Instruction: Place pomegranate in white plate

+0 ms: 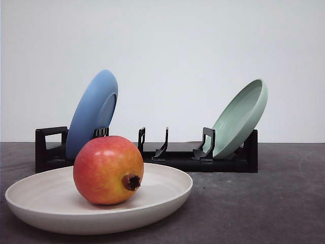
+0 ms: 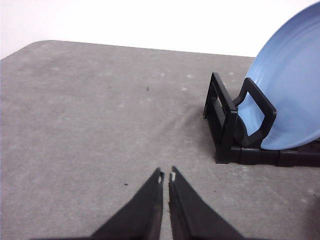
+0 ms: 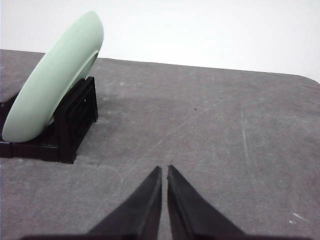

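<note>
A grey, lightly scuffed table (image 1: 264,203) spread beneath everything, with a plain white wall behind it. Across the back stood a long black dish rack (image 1: 167,155), its slots holding two tilted plates: a blue plate (image 1: 94,112) leaning at the left end and a pale green plate (image 1: 241,117) leaning at the right end, well apart from each other with empty dividers between them. In front of the rack, nearest the front camera and toward the left, lay the white plate (image 1: 30,198), flat on the table. The pomegranate (image 1: 107,170) rested inside it, roughly in the middle, touching the plate's floor, with its dark crown nub pointing toward the right and forward. The left gripper (image 2: 166,176) hung over bare table beside the rack's blue-plate end, its two dark fingers drawn together with only a thin slit between the tips and nothing held. The right gripper (image 3: 164,170) hung over bare table near the green-plate end, its fingers likewise pressed nearly together and holding nothing.
</note>
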Motion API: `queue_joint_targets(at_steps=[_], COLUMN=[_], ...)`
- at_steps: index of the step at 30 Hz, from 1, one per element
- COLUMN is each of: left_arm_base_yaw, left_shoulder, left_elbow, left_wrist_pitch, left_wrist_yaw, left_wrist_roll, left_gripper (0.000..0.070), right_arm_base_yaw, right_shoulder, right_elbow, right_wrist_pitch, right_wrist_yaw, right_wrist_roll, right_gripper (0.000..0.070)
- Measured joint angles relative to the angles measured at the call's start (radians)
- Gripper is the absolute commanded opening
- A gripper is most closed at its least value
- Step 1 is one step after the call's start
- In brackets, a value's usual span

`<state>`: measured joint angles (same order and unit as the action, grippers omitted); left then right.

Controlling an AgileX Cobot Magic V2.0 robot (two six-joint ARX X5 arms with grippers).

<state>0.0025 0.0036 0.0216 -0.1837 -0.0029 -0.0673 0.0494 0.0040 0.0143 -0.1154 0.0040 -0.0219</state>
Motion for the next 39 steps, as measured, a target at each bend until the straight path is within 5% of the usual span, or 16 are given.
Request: queue_joint_targets(at_steps=[39], left_arm_base_yaw=[0.0], left_shoulder=[0.0], left_elbow=[0.0], left_wrist_pitch=[0.0], left_wrist_yaw=[0.0], left_wrist_roll=[0.0], left_gripper=[0.0], right_arm_base_yaw=[0.0], right_shoulder=[0.0], right_elbow=[0.0], right_wrist_pitch=[0.0], right_wrist_yaw=[0.0], right_wrist_roll=[0.0], right_gripper=[0.0017])
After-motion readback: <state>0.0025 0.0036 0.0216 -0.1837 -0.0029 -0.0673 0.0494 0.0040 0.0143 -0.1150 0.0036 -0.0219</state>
